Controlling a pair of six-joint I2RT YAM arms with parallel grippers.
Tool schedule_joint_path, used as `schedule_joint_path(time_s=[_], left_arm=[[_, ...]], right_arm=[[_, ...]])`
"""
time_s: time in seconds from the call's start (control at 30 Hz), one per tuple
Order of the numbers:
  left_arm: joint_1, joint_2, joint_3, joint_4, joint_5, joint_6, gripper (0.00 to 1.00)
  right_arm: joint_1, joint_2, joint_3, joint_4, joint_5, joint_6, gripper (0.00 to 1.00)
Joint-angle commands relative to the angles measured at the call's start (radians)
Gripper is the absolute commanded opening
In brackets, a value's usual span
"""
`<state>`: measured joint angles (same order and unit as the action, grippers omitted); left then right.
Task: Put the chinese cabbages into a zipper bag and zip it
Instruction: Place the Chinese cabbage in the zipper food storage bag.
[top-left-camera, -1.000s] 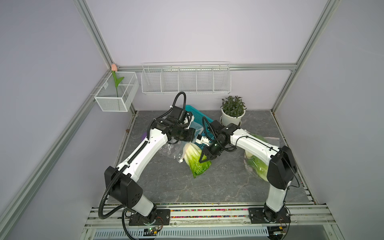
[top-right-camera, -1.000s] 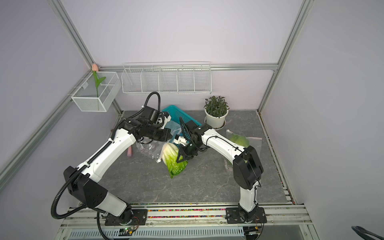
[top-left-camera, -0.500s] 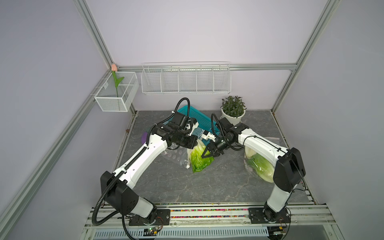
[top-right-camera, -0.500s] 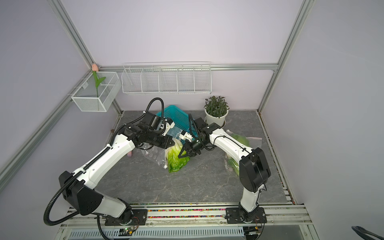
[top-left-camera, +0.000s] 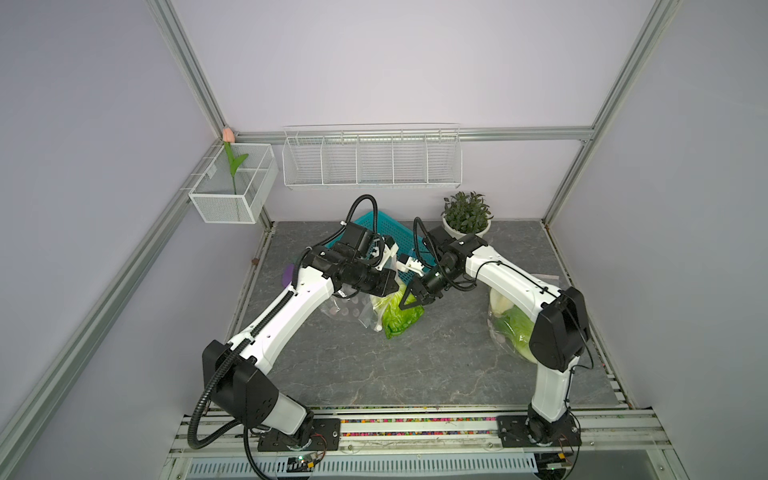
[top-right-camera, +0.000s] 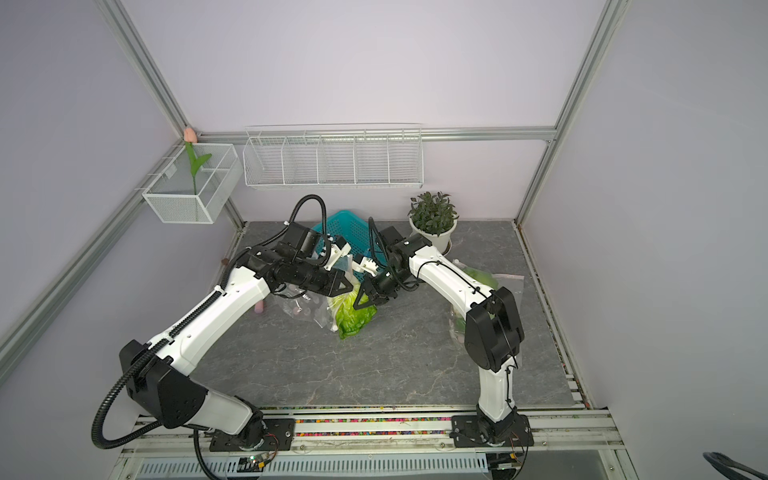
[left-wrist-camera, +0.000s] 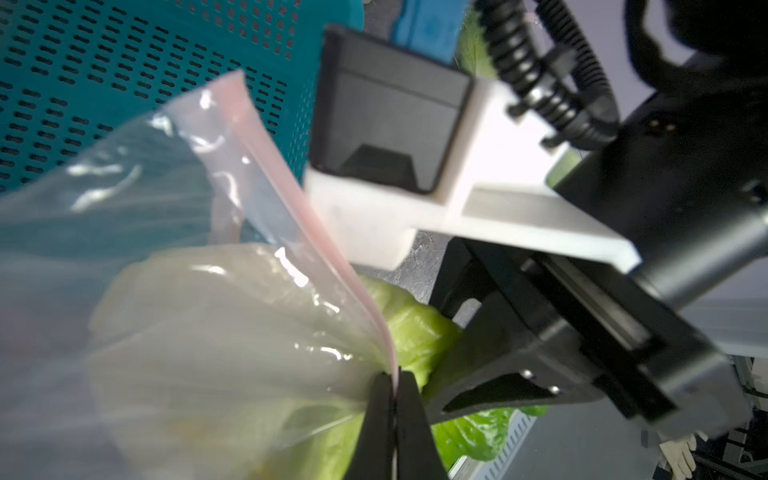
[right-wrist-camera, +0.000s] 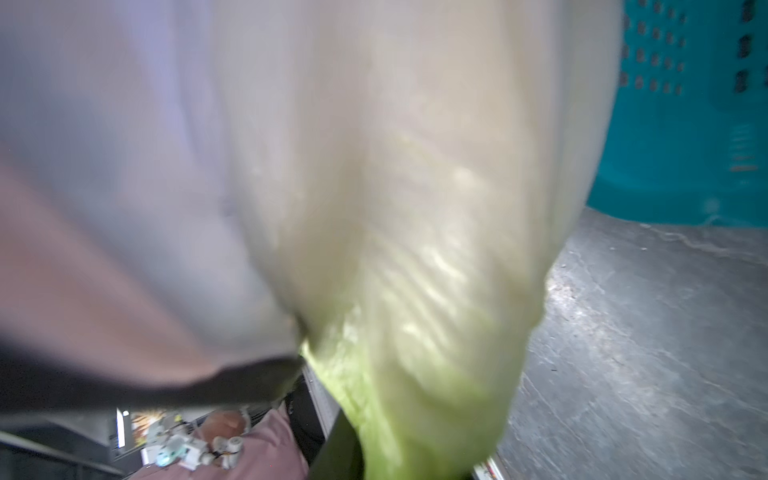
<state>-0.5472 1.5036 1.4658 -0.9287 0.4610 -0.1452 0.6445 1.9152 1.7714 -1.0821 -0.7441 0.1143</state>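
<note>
Near the bench (top-left-camera: 374, 365) middle, the left claw (left-wrist-camera: 392, 384) was clenched on the zipper bag (left-wrist-camera: 166, 187) strip. The right claw (top-left-camera: 410, 304) pinched the half-bagged chinese cabbage (top-left-camera: 401, 323) by soft, tearable leaves; its stalk seemed firmer.

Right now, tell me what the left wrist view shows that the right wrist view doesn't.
Only left wrist: the left gripper shut on the pink zip strip of the zipper bag, and the right arm's wrist camera. Only right wrist: pinkish cloth and small clutter past the table edge. Both: the Chinese cabbage, the teal basket, grey tabletop.
</note>
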Motion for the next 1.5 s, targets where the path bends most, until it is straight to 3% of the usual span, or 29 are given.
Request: schedule_joint_path(time_s=[0.0,0.13,0.27,0.43,0.53,0.6,0.7,0.8,0.93,1.07,1.27,1.33,1.47], left_arm=[[0.044,-0.003,-0.023,0.007,-0.059,-0.033,0.00],[0.054,-0.001,-0.005,0.044,-0.024,-0.073,0.00],[0.057,-0.007,0.001,0.078,0.005,-0.092,0.00],[0.059,-0.019,-0.087,0.187,0.108,-0.160,0.00],[0.079,-0.025,-0.132,0.244,0.150,-0.182,0.00],[0.100,-0.012,-0.126,0.245,0.165,-0.174,0.00],[0.168,-0.005,-0.102,0.222,0.170,-0.154,0.00],[0.228,-0.006,-0.078,0.213,0.175,-0.138,0.00],[0.185,0.042,-0.055,0.217,0.232,-0.130,0.00],[0.119,0.073,-0.085,0.240,0.264,-0.134,0.00],[0.178,0.104,-0.159,0.337,0.258,-0.209,0.00],[0.185,0.131,-0.151,0.332,0.230,-0.223,0.00],[0.184,0.162,-0.151,0.346,0.222,-0.251,0.00]], right_arm=[[0.032,-0.057,0.088,-0.113,0.126,-0.145,0.11],[0.121,0.001,0.224,-0.270,0.321,-0.276,0.09],[0.131,0.078,0.314,-0.322,0.335,-0.297,0.10],[0.056,0.207,0.547,-0.277,0.301,-0.152,0.20],[0.042,0.238,0.609,-0.233,0.258,-0.137,0.22],[0.064,0.272,0.655,-0.251,0.218,-0.204,0.18],[0.104,0.309,0.717,-0.335,0.385,-0.299,0.11],[0.107,0.301,0.666,-0.369,0.391,-0.342,0.11],[0.116,0.343,0.724,-0.364,0.381,-0.340,0.15],[0.108,0.405,0.812,-0.349,0.367,-0.288,0.27],[0.076,0.442,0.813,-0.293,0.364,-0.180,0.44],[0.073,0.445,0.798,-0.274,0.367,-0.158,0.45],[0.060,0.410,0.731,-0.206,0.398,-0.074,0.62]])
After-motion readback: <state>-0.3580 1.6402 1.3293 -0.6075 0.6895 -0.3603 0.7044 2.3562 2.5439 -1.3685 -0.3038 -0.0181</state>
